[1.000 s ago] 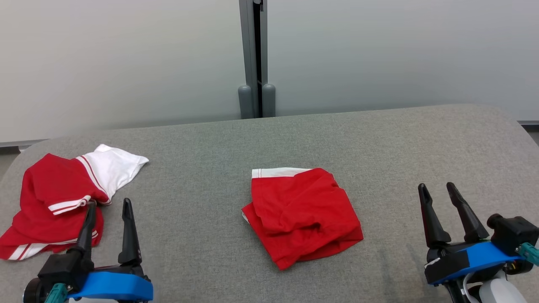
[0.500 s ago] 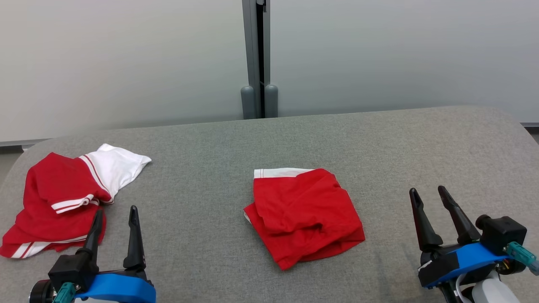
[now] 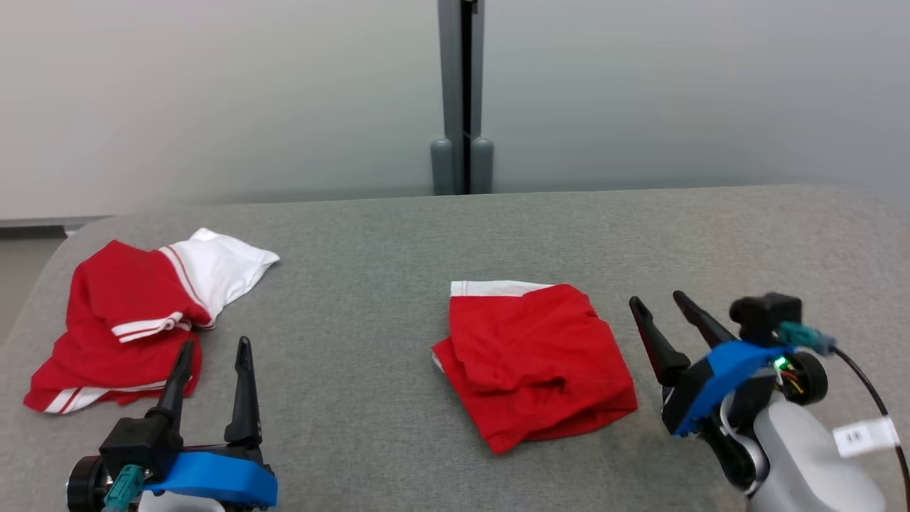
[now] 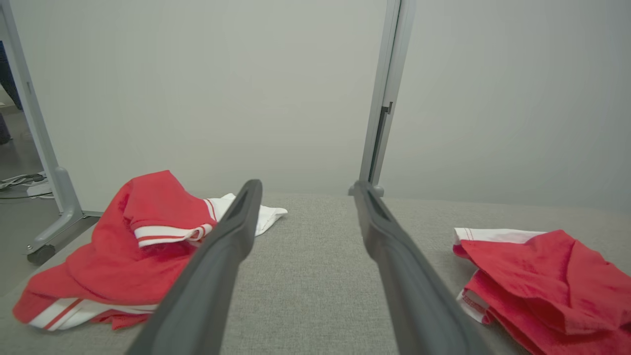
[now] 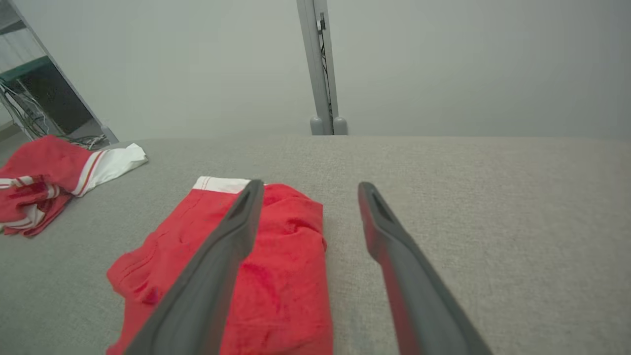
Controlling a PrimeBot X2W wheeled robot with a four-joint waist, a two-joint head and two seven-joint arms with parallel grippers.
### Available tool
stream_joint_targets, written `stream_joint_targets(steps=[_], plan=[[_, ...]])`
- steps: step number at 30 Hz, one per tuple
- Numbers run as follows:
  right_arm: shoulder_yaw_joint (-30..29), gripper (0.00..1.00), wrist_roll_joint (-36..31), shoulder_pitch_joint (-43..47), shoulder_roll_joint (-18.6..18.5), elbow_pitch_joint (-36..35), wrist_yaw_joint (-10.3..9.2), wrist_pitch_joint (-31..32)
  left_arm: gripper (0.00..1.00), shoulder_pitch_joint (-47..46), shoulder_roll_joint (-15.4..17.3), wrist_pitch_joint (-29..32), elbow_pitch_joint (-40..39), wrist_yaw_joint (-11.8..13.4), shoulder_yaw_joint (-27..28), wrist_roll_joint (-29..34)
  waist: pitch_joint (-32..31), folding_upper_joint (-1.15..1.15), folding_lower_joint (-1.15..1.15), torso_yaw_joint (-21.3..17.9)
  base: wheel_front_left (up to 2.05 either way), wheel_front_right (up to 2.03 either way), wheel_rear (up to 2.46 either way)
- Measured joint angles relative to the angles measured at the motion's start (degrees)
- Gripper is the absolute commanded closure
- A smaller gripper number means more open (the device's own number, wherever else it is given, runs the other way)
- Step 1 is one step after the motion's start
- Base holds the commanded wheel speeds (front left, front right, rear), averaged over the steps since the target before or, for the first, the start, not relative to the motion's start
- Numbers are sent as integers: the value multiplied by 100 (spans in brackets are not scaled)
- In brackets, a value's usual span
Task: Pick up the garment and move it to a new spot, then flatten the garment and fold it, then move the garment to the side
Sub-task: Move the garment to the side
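- Lying near the middle of the grey table [image 3: 355,235], a red garment [image 3: 533,363] with a white band along its far edge is seen squared roughly into layers, so the folding is judged done or nearly done.
- A second garment [image 3: 135,320], red with white striped sleeves, is heaped in a crumple at about 9 o'clock from the first and well apart from it. Whether it has been set aside or is next in line cannot be told.
- The right gripper [image 3: 655,299] is held low over the table, just beside the folded piece at its 3 o'clock. Its fingers are spread wide and nothing is gripped.
- Those fingers are pointed toward 11 o'clock, and in the right wrist view the cloth's right edge is seen between them. This placing is judged suited to taking that edge for the move to the side.
- The left gripper [image 3: 216,343] is held at about 8 o'clock from the folded piece, its fingers equally wide, empty and pointed to 12 o'clock.
- One left fingertip is overlapped with the crumpled heap's hem in the head view, though contact cannot be told.
- The loose layers are judged likely to slide apart if only the top one is pinched.
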Motion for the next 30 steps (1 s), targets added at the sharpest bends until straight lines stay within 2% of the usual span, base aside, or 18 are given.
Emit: stream_joint_targets(steps=[8,15,18,23,24,25,26,30], plan=[[66,0,312,-1053,55,1708,0,1360,0,-127,-53,-4,24,-46,-80,64,152,0,0,413,0,0,0],[54,0,634,-1547,110,2792,0,2160,0,-255,-85,-4,30,-74,-100,67,411,0,1,707,0,0,0],[132,0,803,-1617,190,3045,-1,2579,0,-338,-104,-3,33,-78,-97,66,514,0,1,792,0,0,0],[377,0,1114,-1652,219,2936,-2,2711,0,-383,-123,-4,65,-90,-81,66,609,0,0,860,0,0,0],[439,22,1182,-1639,219,2870,-2,2706,0,-403,-124,-4,76,-99,-76,65,612,0,0,859,0,0,0],[499,84,1245,-1622,215,2820,-2,2688,0,-411,-124,-4,90,-100,-69,65,611,0,0,856,0,0,0],[569,100,1303,-1605,207,2784,-2,2666,0,-414,-124,-4,109,-100,-67,65,606,0,1,849,0,0,0],[782,100,1437,-1573,109,2583,0,2221,0,-420,-110,-3,122,-101,-65,71,557,0,0,761,0,0,0]])
